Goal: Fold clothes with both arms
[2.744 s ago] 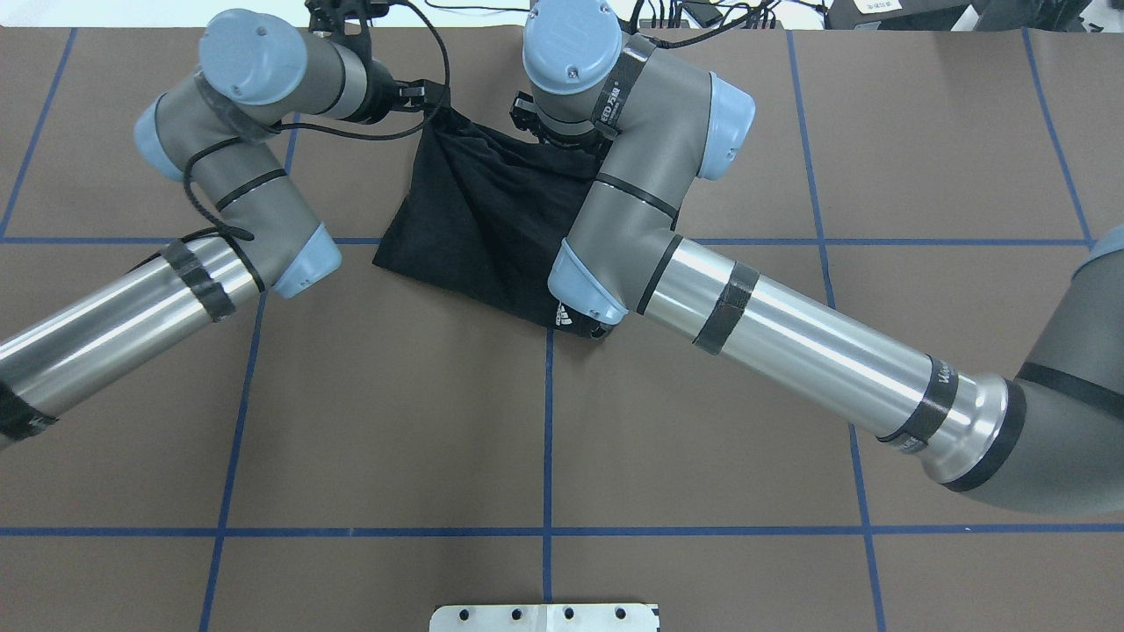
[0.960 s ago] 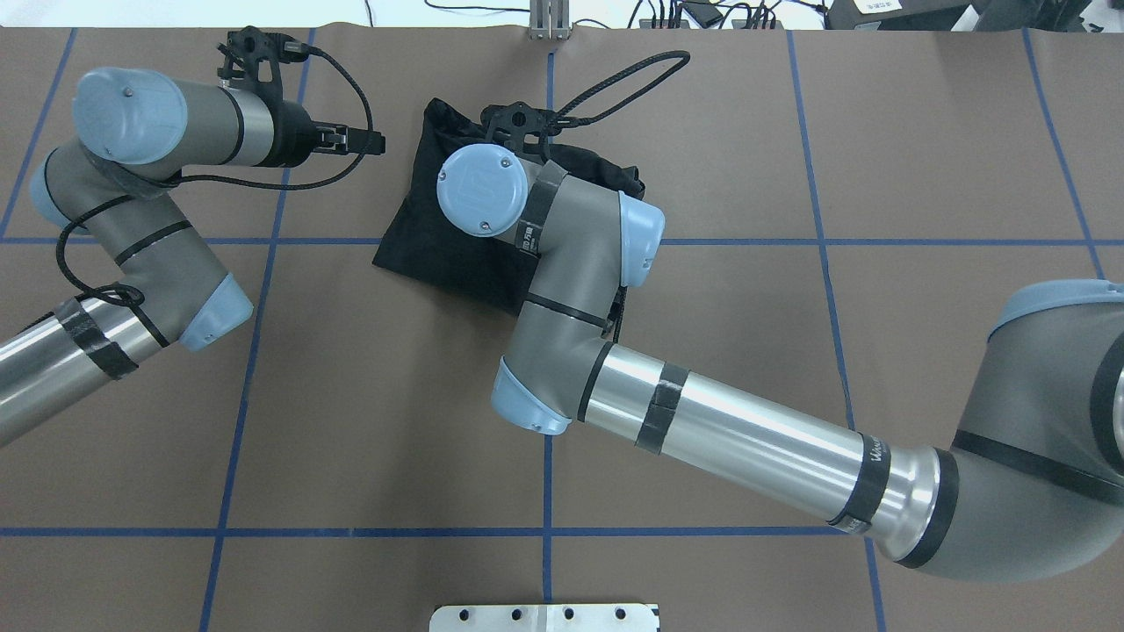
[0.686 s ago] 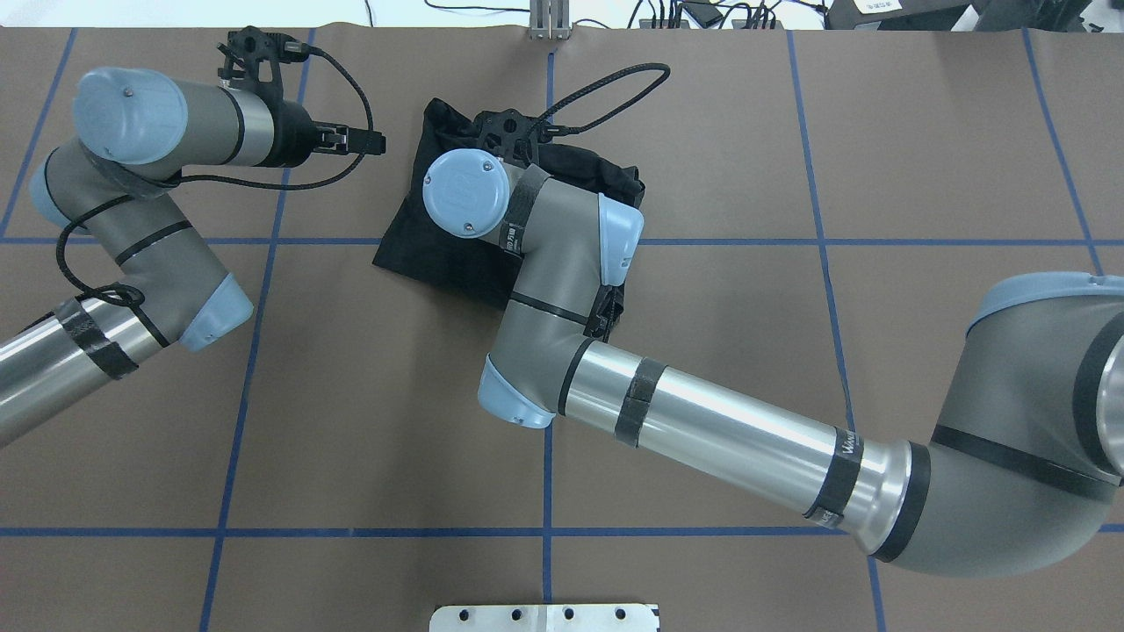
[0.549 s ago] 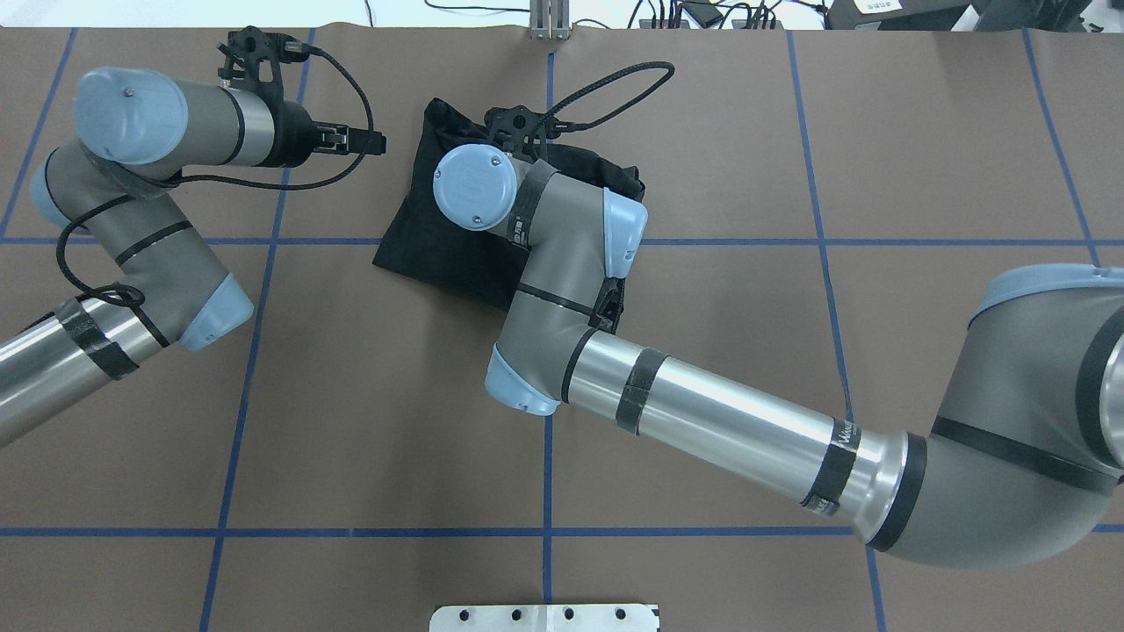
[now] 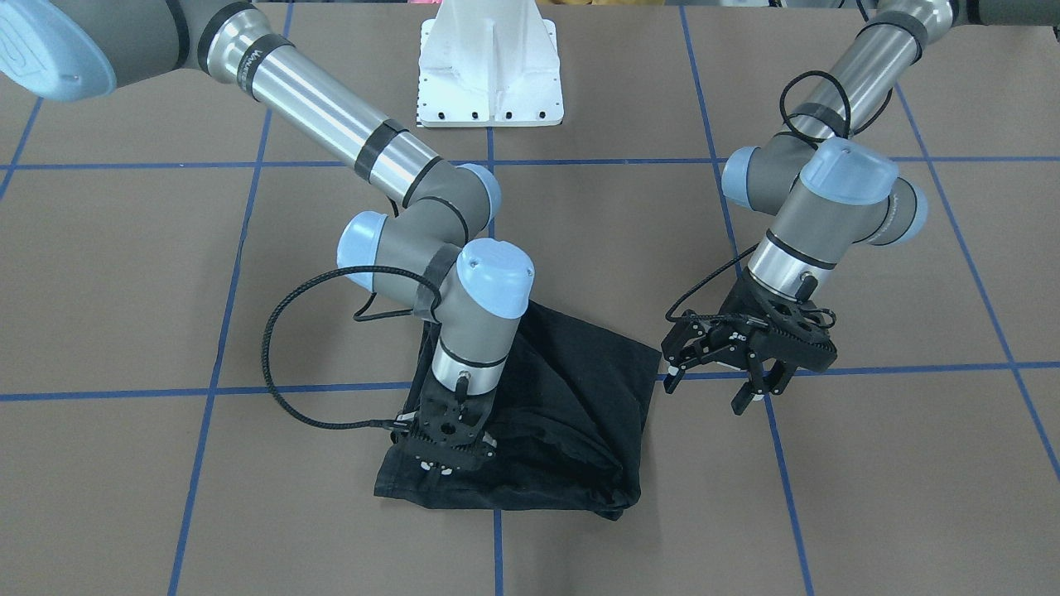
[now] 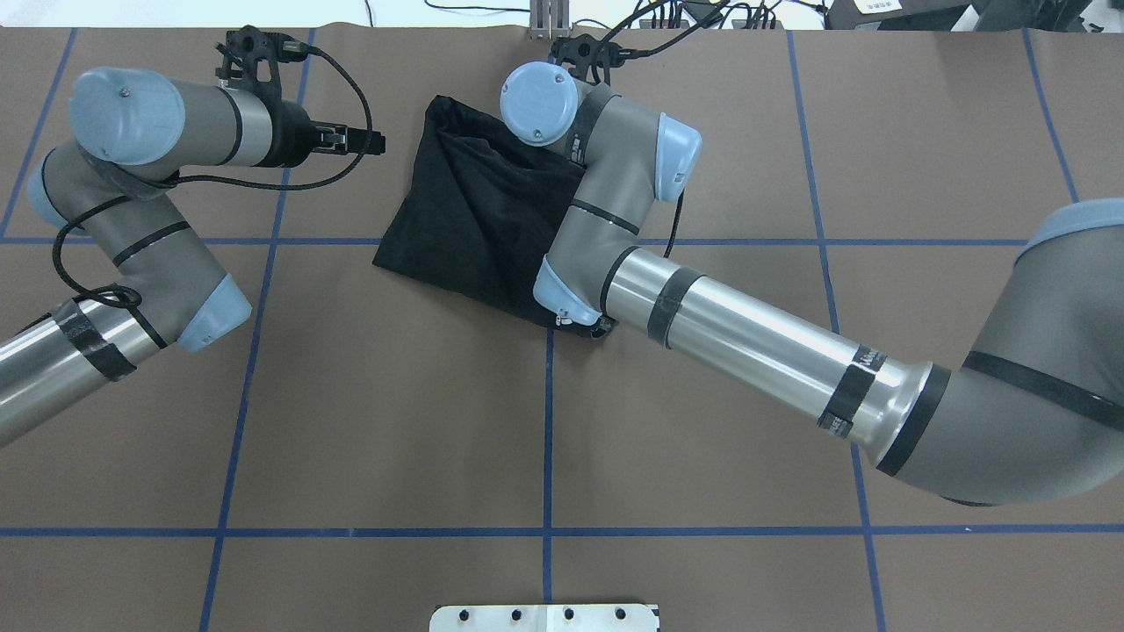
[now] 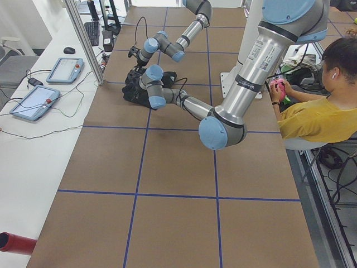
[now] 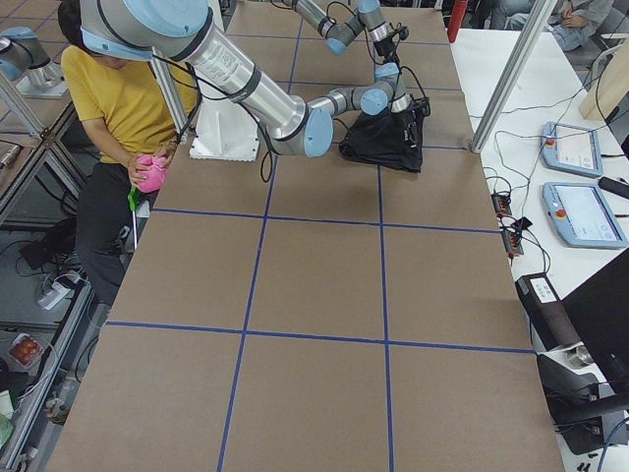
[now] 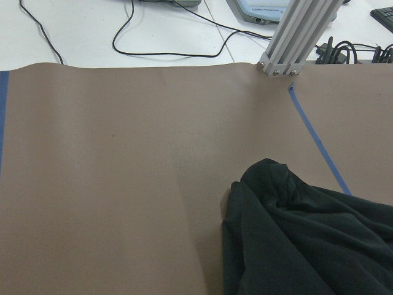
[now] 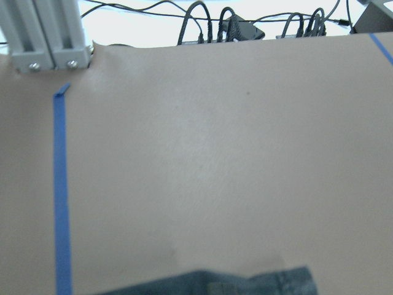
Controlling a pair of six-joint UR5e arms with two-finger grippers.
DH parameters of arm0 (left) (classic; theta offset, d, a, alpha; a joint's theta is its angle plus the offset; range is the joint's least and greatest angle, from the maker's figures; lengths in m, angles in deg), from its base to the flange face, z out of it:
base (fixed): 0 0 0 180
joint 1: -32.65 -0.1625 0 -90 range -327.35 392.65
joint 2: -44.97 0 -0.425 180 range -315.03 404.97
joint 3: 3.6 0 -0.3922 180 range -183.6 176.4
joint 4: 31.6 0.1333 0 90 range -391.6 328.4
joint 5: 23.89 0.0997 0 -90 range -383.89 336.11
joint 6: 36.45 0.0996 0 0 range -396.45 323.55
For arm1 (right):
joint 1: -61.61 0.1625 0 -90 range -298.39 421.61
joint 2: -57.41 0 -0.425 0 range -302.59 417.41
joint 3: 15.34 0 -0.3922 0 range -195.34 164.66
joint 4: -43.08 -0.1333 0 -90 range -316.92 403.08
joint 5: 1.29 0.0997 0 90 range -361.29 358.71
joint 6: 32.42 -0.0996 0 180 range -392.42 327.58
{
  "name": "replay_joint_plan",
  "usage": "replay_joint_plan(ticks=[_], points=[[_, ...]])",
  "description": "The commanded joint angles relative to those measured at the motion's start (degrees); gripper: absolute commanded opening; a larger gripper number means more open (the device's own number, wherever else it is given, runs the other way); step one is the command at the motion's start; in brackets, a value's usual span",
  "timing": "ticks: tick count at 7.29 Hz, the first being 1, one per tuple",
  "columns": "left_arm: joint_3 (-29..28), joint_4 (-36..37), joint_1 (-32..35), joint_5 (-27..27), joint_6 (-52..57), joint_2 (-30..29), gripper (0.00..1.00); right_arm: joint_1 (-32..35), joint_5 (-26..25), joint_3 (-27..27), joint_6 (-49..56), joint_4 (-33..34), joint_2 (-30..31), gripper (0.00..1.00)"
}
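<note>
Toward the far side of the brown table (image 6: 351, 421), the black T-shirt (image 6: 474, 219) lies in a rumpled, folded bundle across a blue tape line (image 6: 746, 241). The right arm (image 6: 746, 342) bends over it. The right gripper (image 5: 447, 454) points down at a slant onto the edge of the cloth farthest from the robot's base, and from here I cannot tell whether its fingers pinch the fabric. The left gripper (image 5: 710, 387) hangs just beside the shirt, clear of it, fingers spread wide and holding nothing.
</note>
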Motion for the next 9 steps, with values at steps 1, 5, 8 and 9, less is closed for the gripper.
replay_joint_plan(ticks=[1,5,8,9], points=[[2.13,0.00,-0.02,0.00,0.00,1.89,1.00,4.79,3.65,1.09,4.27,-0.84,-0.31,0.00],[10.34,14.93,2.85,-4.91,4.53,3.38,1.00,5.85,18.23,-5.29,4.55,-0.75,0.80,1.00],[26.28,53.00,7.87,-4.92,19.76,5.13,1.00,8.57,23.02,-36.22,17.50,18.95,18.94,1.00],[25.78,57.70,10.67,-5.27,19.86,6.89,1.00,11.11,26.06,-46.96,23.38,23.20,27.11,1.00]])
